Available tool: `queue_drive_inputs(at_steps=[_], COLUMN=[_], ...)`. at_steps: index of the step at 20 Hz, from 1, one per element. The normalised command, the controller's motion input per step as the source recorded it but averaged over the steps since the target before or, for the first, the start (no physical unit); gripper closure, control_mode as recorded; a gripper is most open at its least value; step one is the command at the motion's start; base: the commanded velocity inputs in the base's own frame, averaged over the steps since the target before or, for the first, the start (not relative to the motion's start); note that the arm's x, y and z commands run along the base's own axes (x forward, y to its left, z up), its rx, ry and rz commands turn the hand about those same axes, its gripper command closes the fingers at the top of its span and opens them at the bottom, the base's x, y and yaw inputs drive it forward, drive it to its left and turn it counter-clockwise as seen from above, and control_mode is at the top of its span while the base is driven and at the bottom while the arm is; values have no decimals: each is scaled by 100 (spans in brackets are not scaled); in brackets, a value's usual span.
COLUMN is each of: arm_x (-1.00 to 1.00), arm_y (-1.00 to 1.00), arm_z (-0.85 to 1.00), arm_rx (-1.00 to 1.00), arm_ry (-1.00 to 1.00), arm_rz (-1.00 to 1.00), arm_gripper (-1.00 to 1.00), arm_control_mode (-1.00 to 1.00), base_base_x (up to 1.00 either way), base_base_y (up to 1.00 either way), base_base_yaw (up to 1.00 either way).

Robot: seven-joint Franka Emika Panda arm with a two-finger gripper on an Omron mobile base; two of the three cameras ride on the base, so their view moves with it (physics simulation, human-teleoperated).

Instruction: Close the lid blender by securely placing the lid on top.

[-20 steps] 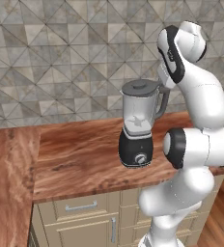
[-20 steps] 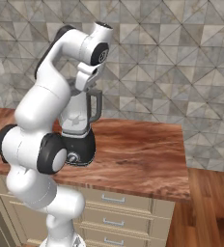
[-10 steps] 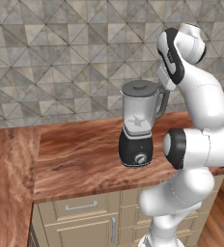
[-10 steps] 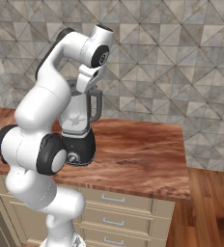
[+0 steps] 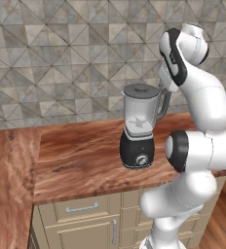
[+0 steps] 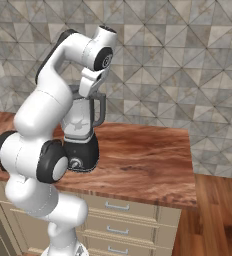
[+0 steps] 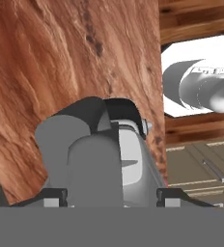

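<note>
The round flat dark-grey lid (image 5: 141, 89) sits on the clear jar of the black-based blender (image 5: 138, 127), mid-frame on the brown wooden tabletop (image 5: 81, 155), so it looks closed. The end effector (image 7: 112, 195) hovers just above the blender's handle; its grip cannot be told.

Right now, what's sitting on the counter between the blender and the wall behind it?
Nothing: in the left base view the wooden counter behind the blender runs bare to the tiled wall. The lid sits on the jar.
</note>
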Motion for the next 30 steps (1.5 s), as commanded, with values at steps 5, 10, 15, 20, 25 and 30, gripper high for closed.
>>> queue_drive_inputs(at_steps=[5,10,15,20,25,30], arm_x=[-26,-52,-53,-46,-43,-10], arm_y=[-1,0,0,0,0,0], arm_z=[4,45,38,1,-19,-10], arm_rx=[0,0,0,0,0,0], arm_ry=[-10,-15,-15,-20,-16,-2], arm_rz=[2,2,2,5,6,0], arm_gripper=[-100,-100,-100,-100,-100,-100], arm_control_mode=[-100,-100,-100,-100,-100,-100], base_base_x=[0,0,0,0,0,0], base_base_y=[0,0,0,0,0,0], base_base_yaw=[0,0,0,0,0,0])
